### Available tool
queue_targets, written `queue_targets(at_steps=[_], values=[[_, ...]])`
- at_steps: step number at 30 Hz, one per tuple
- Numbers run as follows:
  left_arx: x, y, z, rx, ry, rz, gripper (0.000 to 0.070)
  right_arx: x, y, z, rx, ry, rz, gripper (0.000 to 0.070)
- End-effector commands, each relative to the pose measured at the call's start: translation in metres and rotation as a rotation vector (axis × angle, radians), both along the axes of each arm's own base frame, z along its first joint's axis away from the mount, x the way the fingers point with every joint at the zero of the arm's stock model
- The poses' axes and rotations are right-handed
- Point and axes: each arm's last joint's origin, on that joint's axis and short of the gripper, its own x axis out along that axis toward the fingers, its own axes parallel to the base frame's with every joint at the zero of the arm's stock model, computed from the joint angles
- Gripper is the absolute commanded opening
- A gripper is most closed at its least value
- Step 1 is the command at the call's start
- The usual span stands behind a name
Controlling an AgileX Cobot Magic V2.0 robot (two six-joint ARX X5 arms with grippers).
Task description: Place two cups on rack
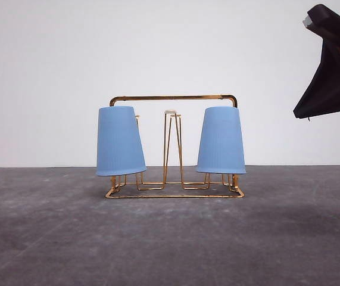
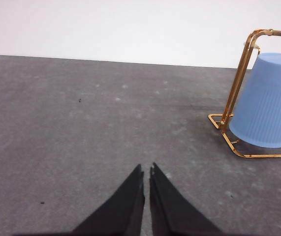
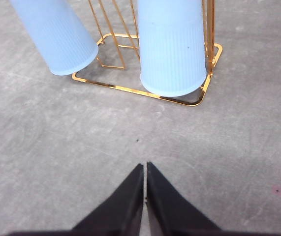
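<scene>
Both sets of jaws are pressed together w/ nothing between them: the left gripper sits low over bare grey table, fingertips meeting in a thin seam, and the right gripper shows the same shut, empty pinch. Outward from the left jaws, the rack lies ahead and off to the robot's right, near but apart, w/ one cup hung mouth-down on it. Outward from the right jaws, the gold base sits ahead, its near rail just beyond the tips, and both cups hang inverted above it. In the front view the left cup and right cup flank the bare centre prongs under the arched handle; each cup's long axis runs roughly vertical, slightly tilted, wide rims down just above the base wire. The right arm is lifted high at the upper right of that view, clear of the rack. Judging by the layout, both cups look already placed, so the task appears done or nearly so; any further move likely means keeping both arms clear, the right one being closer to the rack.
</scene>
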Motion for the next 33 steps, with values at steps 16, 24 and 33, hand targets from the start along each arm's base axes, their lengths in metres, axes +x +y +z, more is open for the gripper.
queue_targets(at_steps=[16,24,33], values=[[0.001,0.0,-0.004,0.006,0.002,0.001,0.0,0.001,0.002,0.003,-0.023,-0.031,0.021,0.0006],[0.001,0.0,-0.004,0.006,0.002,0.001,0.0,-0.007,-0.014,-0.002,-0.165,-0.121,-0.035,0.0006],[0.001,0.0,-0.004,0.006,0.002,0.001,0.0,-0.041,-0.065,-0.042,-0.147,-0.265,-0.323,0.0006]])
